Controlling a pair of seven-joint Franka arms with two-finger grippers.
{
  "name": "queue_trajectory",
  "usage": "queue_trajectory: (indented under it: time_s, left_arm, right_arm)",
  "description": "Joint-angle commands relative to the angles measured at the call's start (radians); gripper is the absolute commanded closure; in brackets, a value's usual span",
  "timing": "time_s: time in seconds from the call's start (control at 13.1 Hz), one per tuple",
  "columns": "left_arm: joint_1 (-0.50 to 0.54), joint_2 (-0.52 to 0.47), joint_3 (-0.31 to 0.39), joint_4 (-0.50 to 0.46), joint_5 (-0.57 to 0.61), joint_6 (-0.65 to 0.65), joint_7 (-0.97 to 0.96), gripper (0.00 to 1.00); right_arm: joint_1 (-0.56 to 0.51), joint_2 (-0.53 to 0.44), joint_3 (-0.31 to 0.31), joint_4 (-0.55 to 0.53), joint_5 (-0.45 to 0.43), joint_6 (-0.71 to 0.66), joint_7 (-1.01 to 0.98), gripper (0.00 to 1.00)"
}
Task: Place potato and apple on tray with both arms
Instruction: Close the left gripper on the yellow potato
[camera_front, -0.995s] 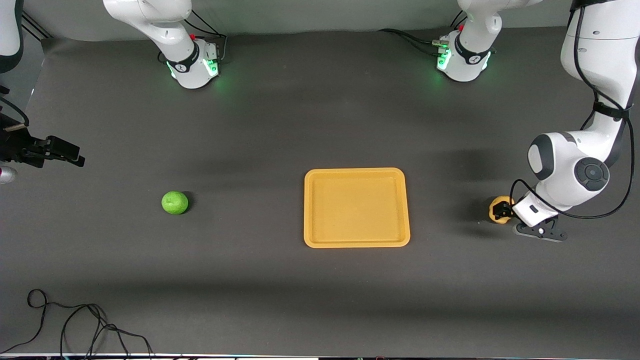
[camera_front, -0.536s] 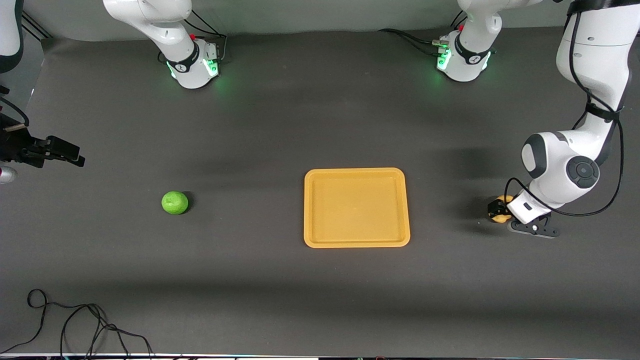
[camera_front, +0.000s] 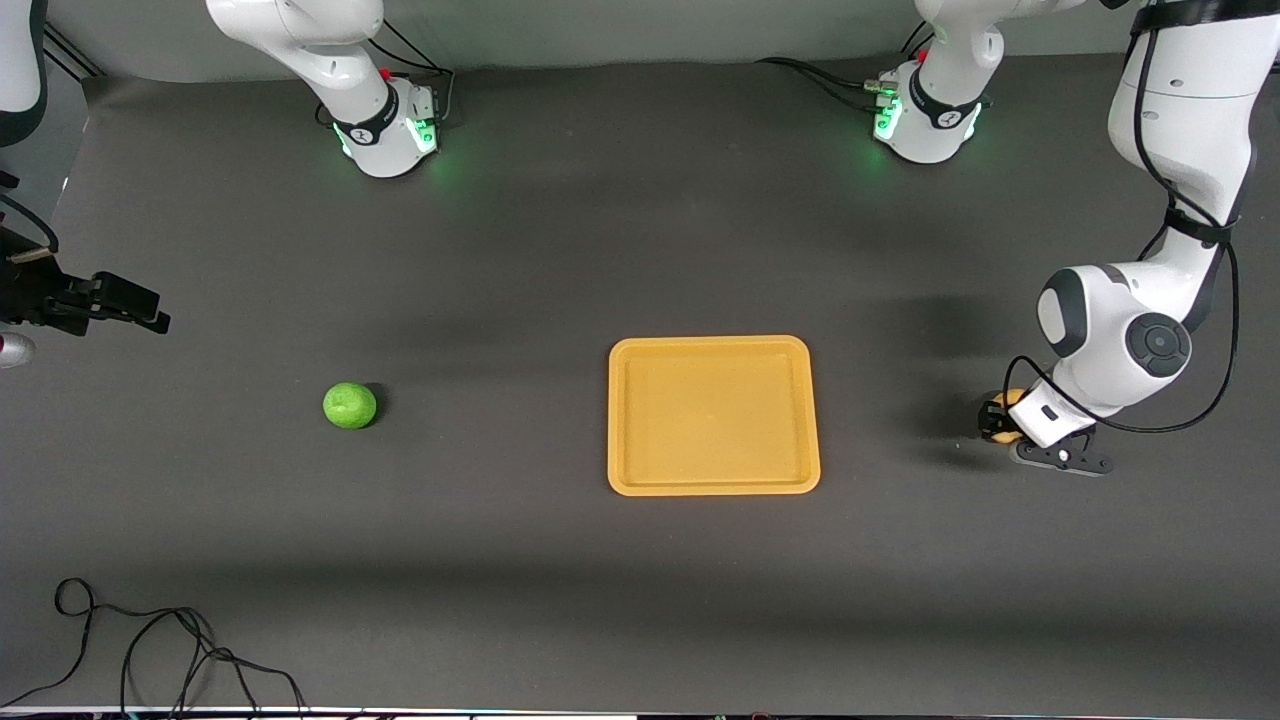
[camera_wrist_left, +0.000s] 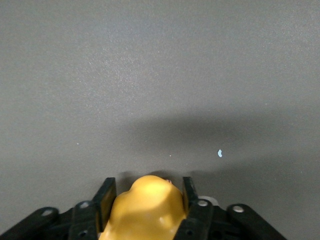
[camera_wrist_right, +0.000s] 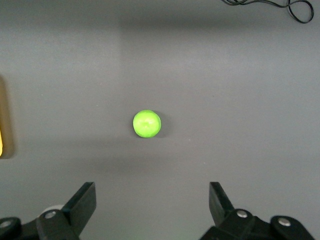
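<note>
Overhead, the front view shows the tray (camera_front: 713, 415) lying flat near the middle of the table (camera_front: 560, 250) with nothing on it. At about its nine o'clock, well apart and toward the right arm's end, the apple (camera_front: 350, 405) sits alone on the dark mat. At the tray's three o'clock, toward the left arm's end, the left gripper (camera_front: 1003, 420) is down low with the potato (camera_front: 1008, 401) between its fingers, only a sliver of yellow showing past the black hardware. The right gripper (camera_front: 130, 305) hangs at the edge of the view, at roughly ten o'clock from the apple, over the mat at the right arm's end; that arm waits. A loose black cable (camera_front: 150, 650) curls on the table nearer the camera than the apple. From the left wrist view, the left gripper (camera_wrist_left: 146, 200) has its two fingers (camera_wrist_left: 106, 196) closed against the sides of the potato (camera_wrist_left: 145, 207), gripping it. From the right wrist view, the right gripper (camera_wrist_right: 152, 205) has its jaws spread wide and empty, with the apple (camera_wrist_right: 147, 123) on the mat below and the tray's edge (camera_wrist_right: 3, 135) just in sight.
</note>
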Motion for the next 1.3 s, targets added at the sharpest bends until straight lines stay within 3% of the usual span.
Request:
queue_trajectory:
  time_s: [0.0, 0.77, 0.84, 0.92, 1.0, 1.07, 1.23]
  left_arm:
    - [-0.004, -0.010, 0.005, -0.033, -0.017, 0.033, 0.018, 0.02]
    - [0.051, -0.042, 0.005, -0.071, -0.015, 0.018, 0.175, 0.02]
    - [0.055, -0.057, 0.005, -0.085, -0.015, 0.017, 0.177, 0.09]
    - [0.054, -0.062, 0.005, -0.095, -0.015, 0.020, 0.177, 0.41]
    - [0.052, -0.063, 0.005, -0.097, -0.015, 0.020, 0.177, 0.62]
    - [0.051, -0.063, 0.003, -0.097, -0.015, 0.018, 0.174, 0.73]
    - [0.040, -0.068, 0.002, -0.096, -0.017, 0.014, 0.160, 0.79]
  right_arm:
    - [0.008, 0.002, -0.005, 0.010, -0.012, -0.008, -0.019, 0.00]
    - [0.008, 0.005, -0.005, 0.011, -0.013, -0.008, -0.019, 0.00]
    - [0.008, 0.005, -0.005, 0.010, -0.012, -0.008, -0.019, 0.00]
    - [0.008, 0.005, -0.005, 0.011, -0.012, -0.008, -0.019, 0.00]
    - [0.008, 0.005, -0.005, 0.011, -0.013, -0.008, -0.019, 0.00]
    - [0.008, 0.005, -0.005, 0.011, -0.013, -0.008, -0.019, 0.00]
    - [0.008, 0.005, -0.005, 0.011, -0.013, -0.009, -0.019, 0.00]
